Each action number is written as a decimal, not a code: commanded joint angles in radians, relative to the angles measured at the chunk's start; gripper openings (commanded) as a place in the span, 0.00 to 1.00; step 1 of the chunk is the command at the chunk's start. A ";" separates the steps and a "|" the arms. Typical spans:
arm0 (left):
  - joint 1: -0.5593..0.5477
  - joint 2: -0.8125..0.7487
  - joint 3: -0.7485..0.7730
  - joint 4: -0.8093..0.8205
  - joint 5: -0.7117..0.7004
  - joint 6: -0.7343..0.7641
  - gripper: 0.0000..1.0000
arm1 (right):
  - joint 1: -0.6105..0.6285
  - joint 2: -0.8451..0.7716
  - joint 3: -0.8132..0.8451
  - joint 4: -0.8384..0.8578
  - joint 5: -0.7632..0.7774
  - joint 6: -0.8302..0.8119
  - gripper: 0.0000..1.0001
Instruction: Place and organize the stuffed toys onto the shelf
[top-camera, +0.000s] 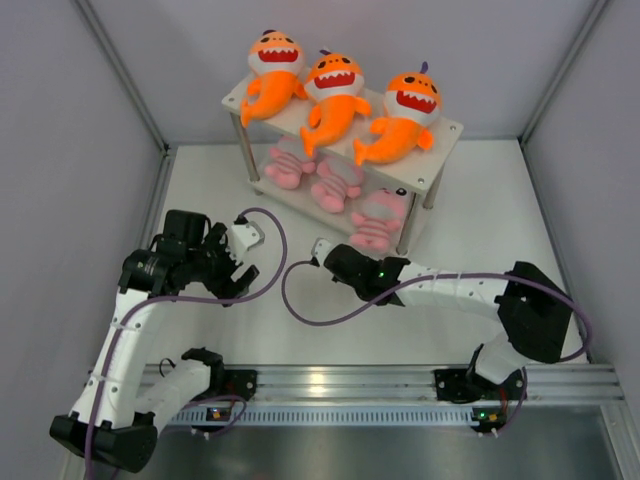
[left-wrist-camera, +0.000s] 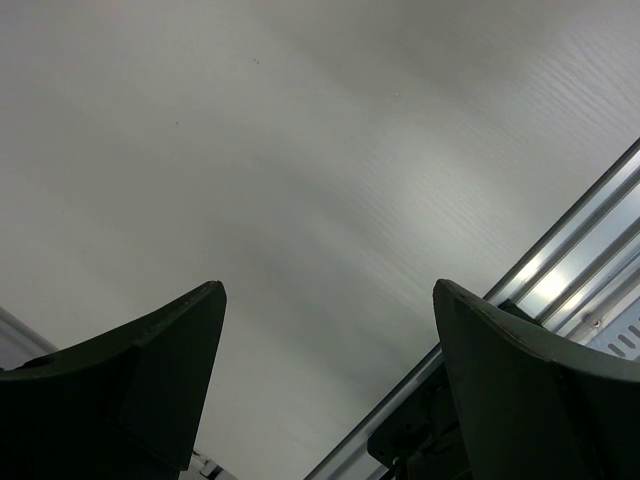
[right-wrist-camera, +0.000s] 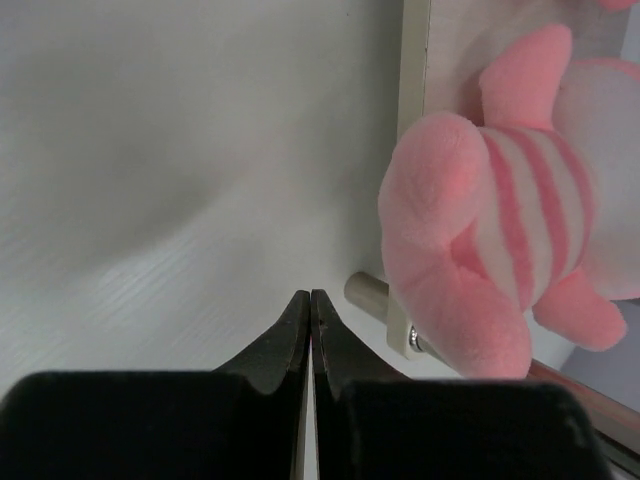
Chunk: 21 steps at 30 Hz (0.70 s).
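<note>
All six toys sit on the white two-tier shelf w/ thin silver legs (top-camera: 447, 138), at the far side of the white tabletop (top-camera: 300, 335). Three orange shark plushes w/ toothy red mouths (top-camera: 335, 95) lie in a row on the top tier. Three pink striped plushes occupy the lower tier, and the rightmost pink striped plush (right-wrist-camera: 480, 240) sits at the near right corner, by a leg.

Left gripper (left-wrist-camera: 325, 290) has fingers spread wide, nothing btwn them, hovering over bare table at the left, well apart from the shelf. Right gripper (right-wrist-camera: 310, 300) has fingers pressed together, holding nothing, just beside that corner plush.

Placing looks approx. done; what's left is tidying, if any.

Risks: the corner plush appears to bulge past the board edge in the right wrist view, so a nudge from the right arm could tip it off. The orange plushes' tails overhang the top tier's near edge, so bumping the shelf could shake them loose.
</note>
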 joint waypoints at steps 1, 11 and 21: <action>0.004 -0.007 0.008 0.029 -0.010 0.006 0.90 | 0.005 0.013 -0.004 0.067 0.125 -0.148 0.00; 0.004 -0.004 0.005 0.029 -0.018 0.006 0.90 | -0.085 0.131 0.040 0.120 0.199 -0.294 0.00; 0.004 -0.007 -0.007 0.031 -0.028 0.005 0.90 | -0.160 0.185 0.105 0.189 0.170 -0.366 0.00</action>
